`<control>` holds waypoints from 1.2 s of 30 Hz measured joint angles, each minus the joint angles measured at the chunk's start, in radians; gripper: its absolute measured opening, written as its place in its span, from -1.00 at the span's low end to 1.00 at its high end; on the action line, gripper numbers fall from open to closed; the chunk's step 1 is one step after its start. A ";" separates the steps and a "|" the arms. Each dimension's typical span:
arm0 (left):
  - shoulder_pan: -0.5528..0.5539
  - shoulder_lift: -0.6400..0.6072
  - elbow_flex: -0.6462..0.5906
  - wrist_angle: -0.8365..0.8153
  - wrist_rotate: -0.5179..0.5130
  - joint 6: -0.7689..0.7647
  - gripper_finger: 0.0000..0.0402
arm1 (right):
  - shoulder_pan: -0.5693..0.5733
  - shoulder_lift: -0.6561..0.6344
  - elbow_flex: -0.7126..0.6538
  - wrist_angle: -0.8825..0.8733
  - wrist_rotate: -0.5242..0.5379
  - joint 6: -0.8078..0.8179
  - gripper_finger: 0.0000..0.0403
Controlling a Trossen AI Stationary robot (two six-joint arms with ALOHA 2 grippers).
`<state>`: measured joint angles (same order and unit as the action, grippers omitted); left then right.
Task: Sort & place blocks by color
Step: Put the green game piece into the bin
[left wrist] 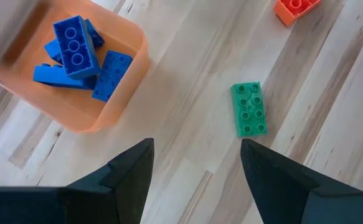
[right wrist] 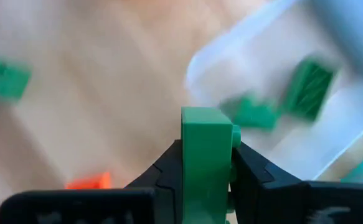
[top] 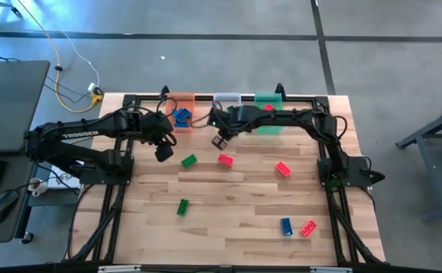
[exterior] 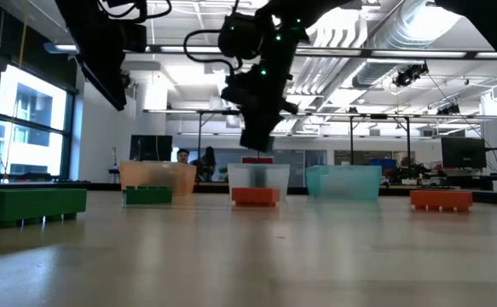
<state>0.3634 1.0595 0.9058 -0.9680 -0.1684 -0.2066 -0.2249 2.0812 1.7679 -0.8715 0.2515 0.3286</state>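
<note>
While L gripper (left wrist: 197,163) gapes empty | R gripper (right wrist: 207,163) clamps green block (right wrist: 206,155)

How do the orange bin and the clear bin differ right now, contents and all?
The orange bin is tinted orange; the clear bin is colourless. The orange bin holds only blue blocks; the clear bin holds green blocks. The open left tool hangs near the orange bin, while the right tool, gripping a green block, nears the clear bin. Both stand at the table's far edge.

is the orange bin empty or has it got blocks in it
Not empty. The translucent orange plastic bin holds several blue studded plastic bricks piled together, seen past the left gripper and its open fingers.
</note>
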 joint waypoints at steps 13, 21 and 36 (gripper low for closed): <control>0.000 0.000 0.000 0.000 0.000 -0.001 0.13 | -0.163 0.004 -0.007 0.257 0.090 -0.138 -0.67; 0.000 0.000 0.001 0.000 0.001 -0.001 0.13 | -0.210 0.006 -0.121 0.356 0.049 -0.120 -0.67; 0.000 0.000 0.001 0.000 0.001 -0.003 0.13 | -0.211 0.008 -0.141 0.379 0.028 -0.127 -0.09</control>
<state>0.3637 1.0599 0.9066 -0.9676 -0.1673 -0.2092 -0.4358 2.0888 1.6267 -0.4926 0.2794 0.2012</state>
